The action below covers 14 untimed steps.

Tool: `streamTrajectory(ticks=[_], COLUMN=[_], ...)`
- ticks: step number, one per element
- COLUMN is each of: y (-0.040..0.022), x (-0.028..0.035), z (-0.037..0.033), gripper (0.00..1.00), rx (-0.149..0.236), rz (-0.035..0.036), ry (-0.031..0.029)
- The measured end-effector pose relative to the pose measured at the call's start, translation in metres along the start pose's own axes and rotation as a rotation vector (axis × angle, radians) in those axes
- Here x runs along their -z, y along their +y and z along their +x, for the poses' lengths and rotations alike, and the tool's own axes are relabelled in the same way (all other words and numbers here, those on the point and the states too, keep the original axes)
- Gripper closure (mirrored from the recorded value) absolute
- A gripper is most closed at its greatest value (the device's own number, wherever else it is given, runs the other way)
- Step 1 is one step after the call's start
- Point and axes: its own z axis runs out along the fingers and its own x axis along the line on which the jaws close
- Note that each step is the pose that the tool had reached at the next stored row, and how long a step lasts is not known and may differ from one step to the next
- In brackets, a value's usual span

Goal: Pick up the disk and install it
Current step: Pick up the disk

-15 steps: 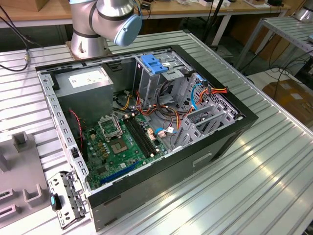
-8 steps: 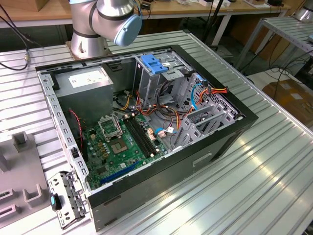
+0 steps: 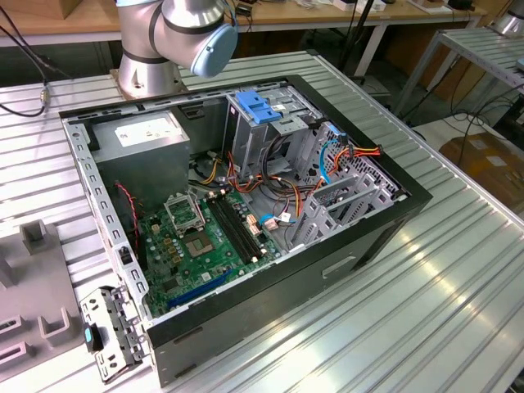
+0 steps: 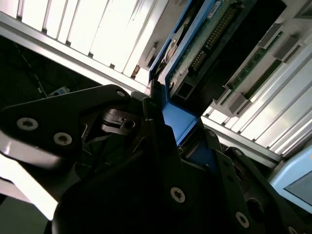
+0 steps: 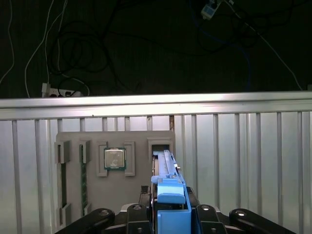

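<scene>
In both wrist views the gripper point(image 5: 170, 217) point(image 4: 178, 126) is closest to the camera. Its dark fingers point(image 5: 139, 212) sit on either side of the disk point(image 5: 164, 163) point(image 4: 192, 53) and are clamped on it at its blue rail point(image 5: 171, 197). The disk stands on edge. In the second wrist view its circuit-board face shows, with a row of connector pins near its far end.

Just past the gripper, in the first wrist view, lies a grey tray point(image 5: 117, 195) on the slatted metal table point(image 5: 243, 161). The disk's far end reaches the tray's slot point(image 5: 161, 145) — whether it sits in that slot or hangs clear of it cannot be told. Beside the slot a processor chip point(image 5: 114, 158) rests in its own recess, and two memory sticks point(image 5: 84, 187) lie further along the tray. Beyond the table's edge, cables point(image 5: 73, 58) trail over a dark floor.

In the exterior view an open computer case point(image 3: 327, 270) lies on the table with its green motherboard point(image 3: 196, 246) exposed. At the case's far end are a grey power supply box point(image 3: 147, 139) and — toward the exterior view's right — a blue latch point(image 3: 258, 106) on top of a metal cage. The arm point(image 3: 188, 33) rises behind the case.
</scene>
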Motion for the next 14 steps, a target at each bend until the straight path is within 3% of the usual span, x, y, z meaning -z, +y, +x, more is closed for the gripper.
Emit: streamTrajectory(ticks=[14], y=[0.0000], x=[0.0068], z=[-0.0001], gripper=[0.63], rx=[0.000], rz=[0.0000], ry=[0.0000])
